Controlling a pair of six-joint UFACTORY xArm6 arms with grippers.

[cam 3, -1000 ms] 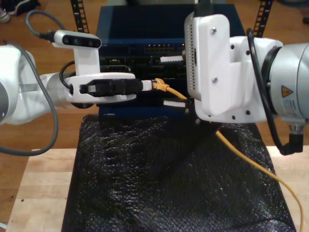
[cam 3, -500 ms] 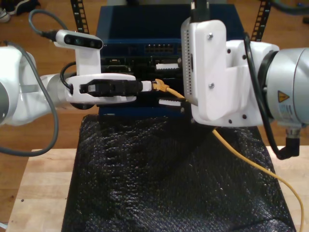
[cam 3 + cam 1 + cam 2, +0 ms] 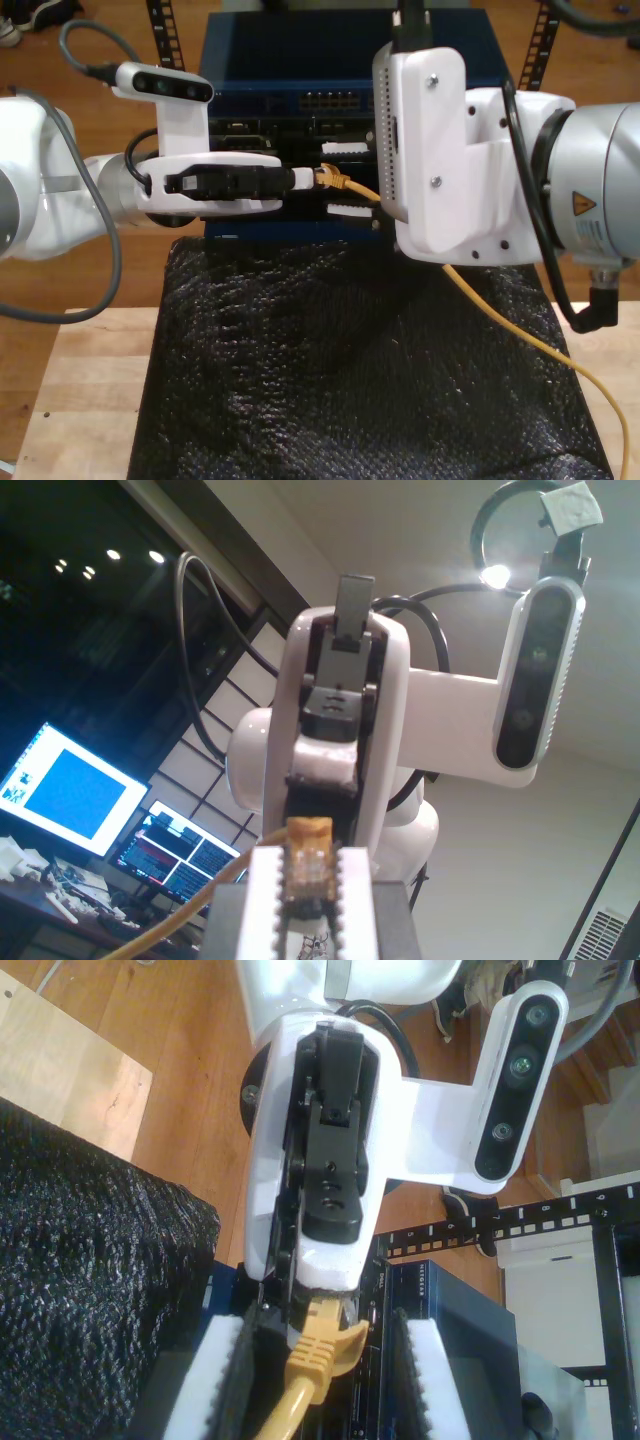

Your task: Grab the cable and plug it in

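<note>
My first tool [image 3: 305,880] is clamped on the one clear plug [image 3: 307,865] of the single yellow cable [image 3: 520,335]. Facing it, my second tool [image 3: 320,1360] has its two pads [image 3: 222,1380] apart, one on either side of the cable's boot and touching neither side. Below both tools, one black mat [image 3: 350,380] covers the wooden desk [image 3: 90,380]. Behind them stand several blue and black rack units [image 3: 300,60].

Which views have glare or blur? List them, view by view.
First wrist view: a ceiling lamp flares, the room behind is dark, and the cable plug in my first claw is soft. Second wrist view: evenly lit, sharp. Exterior view: slightly grainy; the black mat loses detail.
</note>
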